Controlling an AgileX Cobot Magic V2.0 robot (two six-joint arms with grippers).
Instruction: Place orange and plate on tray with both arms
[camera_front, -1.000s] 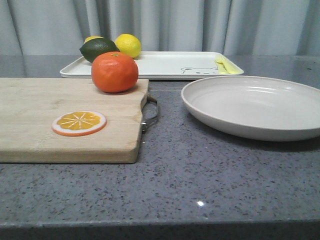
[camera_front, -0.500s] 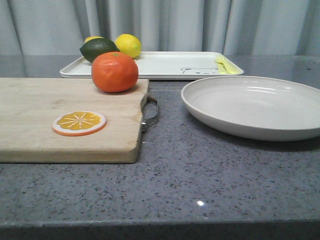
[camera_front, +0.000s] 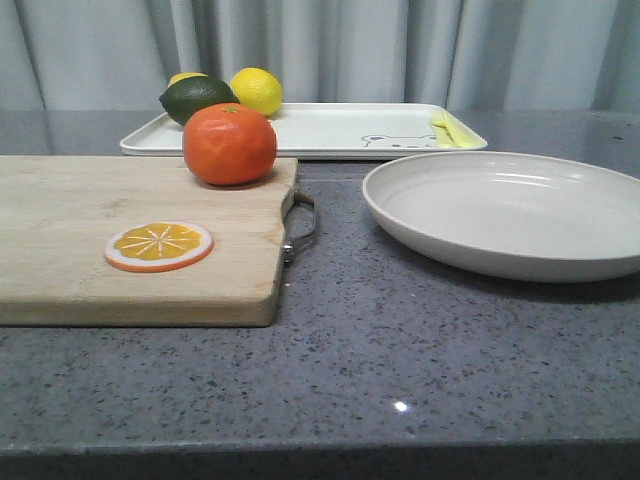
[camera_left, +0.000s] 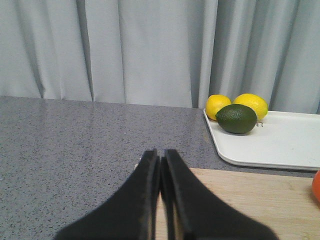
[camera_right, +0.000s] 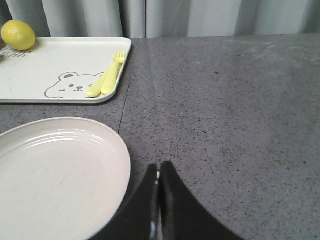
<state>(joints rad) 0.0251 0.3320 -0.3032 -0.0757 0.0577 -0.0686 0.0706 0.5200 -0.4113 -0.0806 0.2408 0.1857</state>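
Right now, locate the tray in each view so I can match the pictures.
Front view: the tray lies at the back of the table, behind the cutting board and plate.
Left wrist view: only its corner shows, holding the lime.
Right wrist view: the bear-drawing end shows, beyond the plate.
Shared landmark: the lemon on the tray.

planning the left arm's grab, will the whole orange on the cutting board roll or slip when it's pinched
The orange is round with only a slight flattening, so a nudge would probably roll it along the flat cutting board. Its skin looks smooth and glossy, so an off-centre pinch may squirt it out. It keeps a firm shape, likely rigid enough for the claw.
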